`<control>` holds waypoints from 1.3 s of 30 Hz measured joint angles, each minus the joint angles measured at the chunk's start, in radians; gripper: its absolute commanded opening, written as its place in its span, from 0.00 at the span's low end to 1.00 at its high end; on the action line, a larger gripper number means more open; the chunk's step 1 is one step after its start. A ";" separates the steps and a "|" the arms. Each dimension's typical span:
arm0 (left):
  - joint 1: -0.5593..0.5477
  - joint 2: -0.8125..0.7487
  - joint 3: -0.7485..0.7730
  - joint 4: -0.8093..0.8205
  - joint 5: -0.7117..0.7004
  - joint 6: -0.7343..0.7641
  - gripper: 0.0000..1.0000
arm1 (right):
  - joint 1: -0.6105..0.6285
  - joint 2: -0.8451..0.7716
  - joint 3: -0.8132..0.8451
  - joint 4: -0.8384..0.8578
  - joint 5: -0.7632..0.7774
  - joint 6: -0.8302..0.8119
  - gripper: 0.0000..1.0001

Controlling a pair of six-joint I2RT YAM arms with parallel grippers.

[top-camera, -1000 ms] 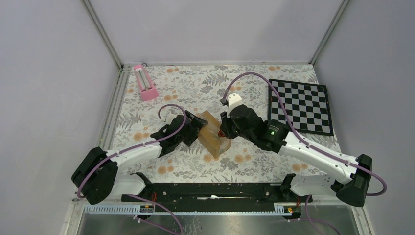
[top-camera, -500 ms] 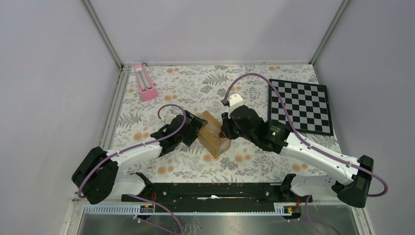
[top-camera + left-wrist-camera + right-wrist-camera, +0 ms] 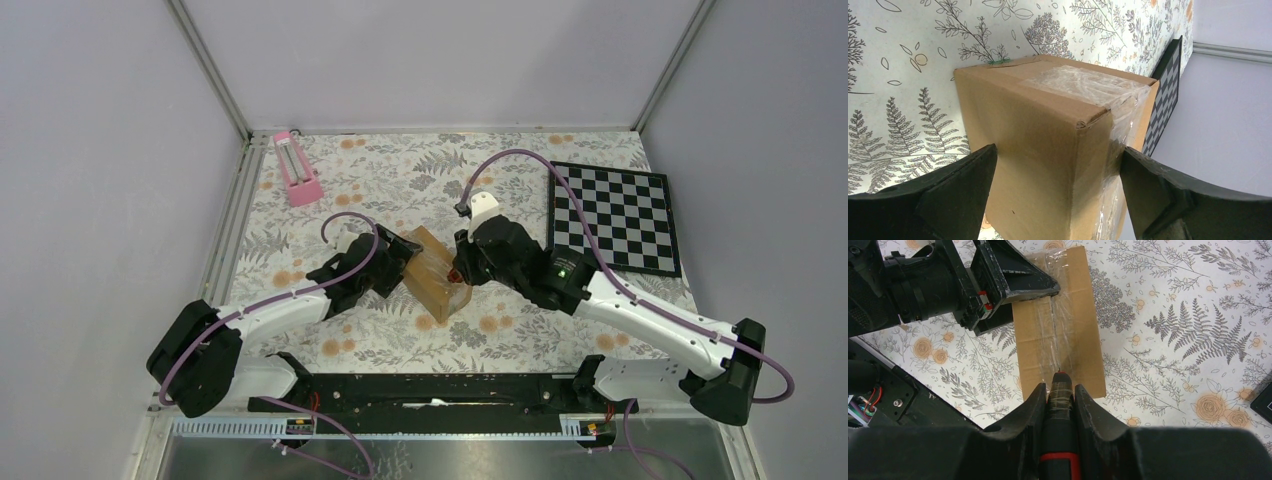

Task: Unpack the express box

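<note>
The express box is a brown carton with clear tape along its top seam, lying on the floral table cloth mid-table. My left gripper straddles its left end. In the left wrist view both fingers press the carton's two sides, so the left gripper is shut on it. My right gripper is shut on a black tool with a red band. The tool's red tip touches the taped seam near the end of the box closest to that gripper. The right gripper stands at the box's right edge.
A black-and-white chessboard lies at the right of the table. A pink metronome-like object stands at the back left corner. Metal frame rails line the left and back edges. The arms' black base bar runs along the near edge.
The right arm has shifted slightly to the right with the tool still in its jaws. The box and the left gripper have stayed in place.
</note>
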 measured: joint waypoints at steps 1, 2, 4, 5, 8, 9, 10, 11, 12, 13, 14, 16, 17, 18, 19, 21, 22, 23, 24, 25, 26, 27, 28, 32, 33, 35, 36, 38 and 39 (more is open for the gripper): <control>0.002 0.000 0.000 0.000 0.001 0.000 0.93 | 0.000 -0.002 0.000 -0.002 0.000 0.002 0.00; 0.002 0.000 0.000 0.000 0.002 0.000 0.93 | 0.000 -0.003 0.000 -0.005 -0.001 0.003 0.00; 0.003 0.000 0.000 0.000 0.003 0.000 0.93 | 0.000 -0.006 0.000 -0.011 -0.003 0.005 0.00; 0.005 0.000 0.000 0.000 0.003 0.000 0.93 | 0.000 -0.008 0.000 -0.013 -0.004 0.006 0.00; 0.007 0.000 0.000 0.000 0.003 0.000 0.93 | -0.001 -0.012 0.000 -0.021 -0.008 0.006 0.00; 0.008 0.000 0.000 0.000 0.003 0.000 0.93 | -0.001 -0.014 0.000 -0.024 -0.010 0.006 0.00; 0.009 0.000 0.000 0.000 0.003 0.000 0.93 | -0.001 -0.015 0.000 -0.027 -0.012 0.006 0.00; 0.009 0.000 0.000 0.000 0.003 0.000 0.93 | -0.002 -0.016 0.000 -0.029 -0.016 0.008 0.00; 0.010 0.000 0.000 0.000 0.003 0.000 0.93 | -0.002 -0.017 0.000 -0.030 -0.019 0.008 0.00; 0.011 0.000 0.000 0.000 0.003 0.000 0.93 | -0.002 -0.017 0.000 -0.031 -0.021 0.009 0.00; 0.011 0.000 0.000 0.000 0.003 0.000 0.93 | -0.002 -0.017 0.000 -0.032 -0.023 0.010 0.00; 0.013 0.000 0.000 0.000 0.003 0.000 0.93 | -0.002 -0.019 0.000 -0.034 -0.023 0.010 0.00; 0.014 0.000 0.000 0.000 0.004 0.000 0.93 | -0.002 -0.020 0.000 -0.035 -0.024 0.011 0.00; 0.014 0.000 0.000 0.000 0.004 -0.001 0.93 | -0.002 -0.021 0.000 -0.035 -0.024 0.011 0.00; 0.014 0.000 0.000 0.000 0.004 -0.001 0.92 | -0.002 -0.021 0.000 -0.036 -0.024 0.012 0.00; 0.016 0.000 0.000 0.000 0.003 -0.003 0.92 | -0.002 -0.022 0.000 -0.038 -0.024 0.013 0.00; 0.016 0.000 0.000 0.000 0.003 -0.005 0.92 | -0.002 -0.023 0.000 -0.039 -0.024 0.014 0.00; 0.016 0.000 0.000 0.000 0.003 -0.006 0.92 | -0.002 -0.023 0.000 -0.040 -0.024 0.014 0.00; 0.016 0.000 0.000 0.000 0.003 -0.008 0.92 | -0.002 -0.024 0.000 -0.041 -0.024 0.016 0.00; 0.017 0.000 -0.001 0.001 0.003 -0.008 0.92 | -0.002 -0.024 0.000 -0.042 -0.024 0.018 0.00; 0.018 0.000 -0.002 0.002 0.003 -0.010 0.92 | -0.002 -0.024 0.000 -0.043 -0.024 0.019 0.00; 0.018 0.000 -0.002 0.002 0.003 -0.011 0.92 | -0.003 -0.025 0.000 -0.045 -0.024 0.021 0.00; 0.018 0.000 -0.002 0.002 0.003 -0.014 0.91 | -0.003 -0.026 0.000 -0.048 -0.024 0.025 0.00; 0.020 0.000 -0.002 0.003 0.003 -0.022 0.91 | -0.005 -0.031 -0.004 -0.050 -0.024 0.034 0.00; 0.021 0.000 -0.003 0.003 0.003 -0.023 0.91 | -0.005 -0.033 -0.005 -0.050 -0.024 0.037 0.00; 0.022 0.000 -0.003 0.003 0.003 -0.026 0.91 | -0.005 -0.037 -0.009 -0.050 -0.024 0.041 0.00; 0.022 0.000 -0.004 0.003 0.004 -0.026 0.91 | -0.005 -0.039 -0.010 -0.050 -0.023 0.044 0.00; 0.023 0.000 -0.004 0.003 0.004 -0.026 0.91 | -0.006 -0.042 -0.012 -0.052 -0.024 0.051 0.00; 0.023 0.000 -0.004 0.003 0.004 -0.026 0.91 | -0.006 -0.044 -0.014 -0.051 -0.024 0.053 0.00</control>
